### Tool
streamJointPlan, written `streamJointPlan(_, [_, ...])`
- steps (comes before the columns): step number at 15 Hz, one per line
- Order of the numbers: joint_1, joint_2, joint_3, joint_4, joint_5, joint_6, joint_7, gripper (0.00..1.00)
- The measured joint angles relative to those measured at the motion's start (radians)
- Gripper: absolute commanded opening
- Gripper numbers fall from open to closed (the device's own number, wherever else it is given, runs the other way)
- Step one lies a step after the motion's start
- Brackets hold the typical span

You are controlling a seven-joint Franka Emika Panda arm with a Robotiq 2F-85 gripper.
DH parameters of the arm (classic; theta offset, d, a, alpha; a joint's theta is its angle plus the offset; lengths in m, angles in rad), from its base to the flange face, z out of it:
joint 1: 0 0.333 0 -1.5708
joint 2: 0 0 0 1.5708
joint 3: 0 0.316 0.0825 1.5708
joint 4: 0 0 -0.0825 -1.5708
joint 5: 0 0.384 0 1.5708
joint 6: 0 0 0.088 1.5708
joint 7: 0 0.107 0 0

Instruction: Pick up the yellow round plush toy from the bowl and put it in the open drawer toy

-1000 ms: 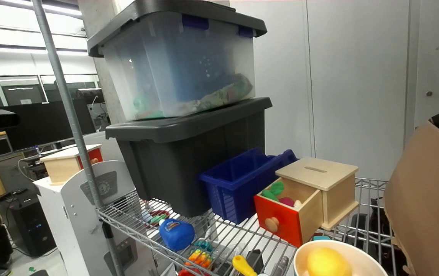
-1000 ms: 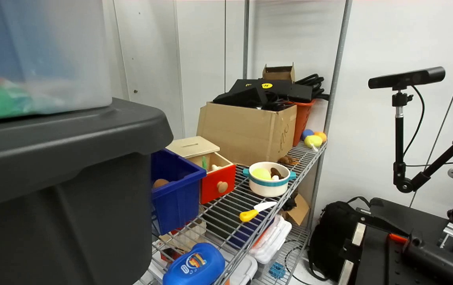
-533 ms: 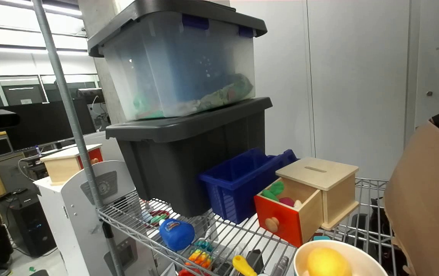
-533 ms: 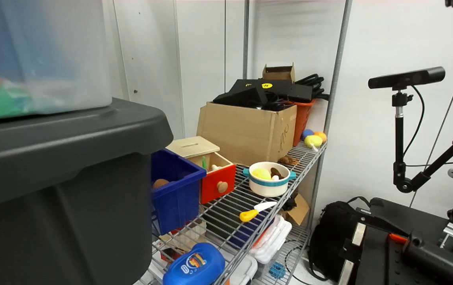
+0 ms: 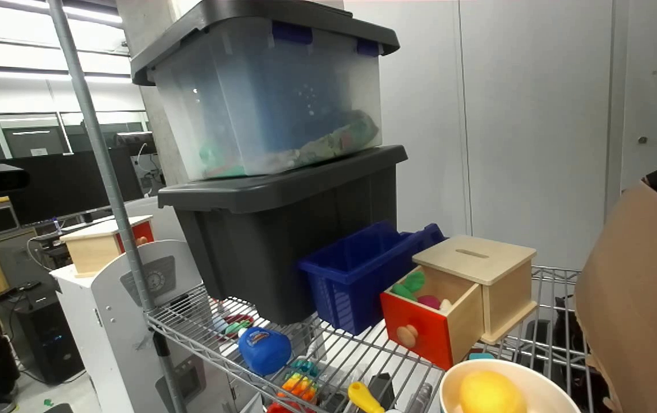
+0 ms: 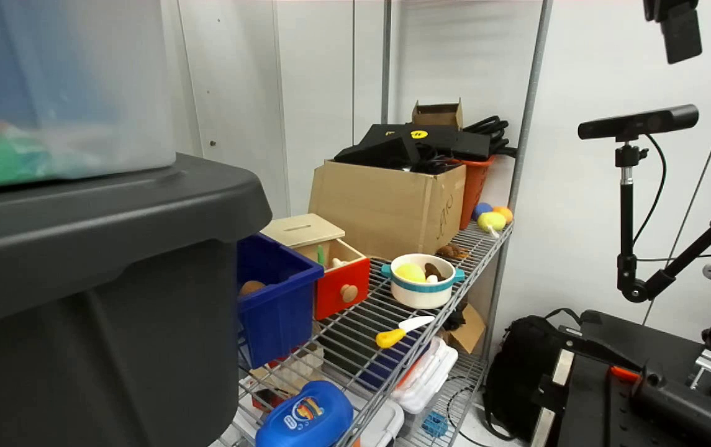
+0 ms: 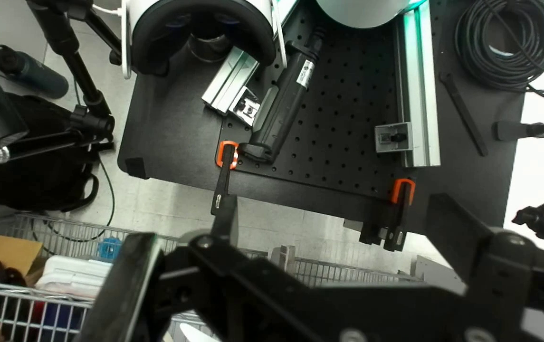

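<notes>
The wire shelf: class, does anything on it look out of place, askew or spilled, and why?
In an exterior view, the toy knife lies loose, its blade tip near the edge of the wire shelf, where it might get knocked off. The blue bottle seems to lie on its side rather than stand. I see no spill.

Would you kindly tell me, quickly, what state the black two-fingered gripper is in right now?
Black two-fingered gripper: open, jaws wide apart, holding nothing.

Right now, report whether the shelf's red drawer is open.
Open: the red drawer juts from its wooden box, green pieces showing inside.
</notes>
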Motion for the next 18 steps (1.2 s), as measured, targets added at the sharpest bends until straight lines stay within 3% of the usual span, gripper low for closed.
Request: streamJointPlan(18, [0.002,0.008,-0.030,-0.051,-0.003,0.210,-0.135,1.00])
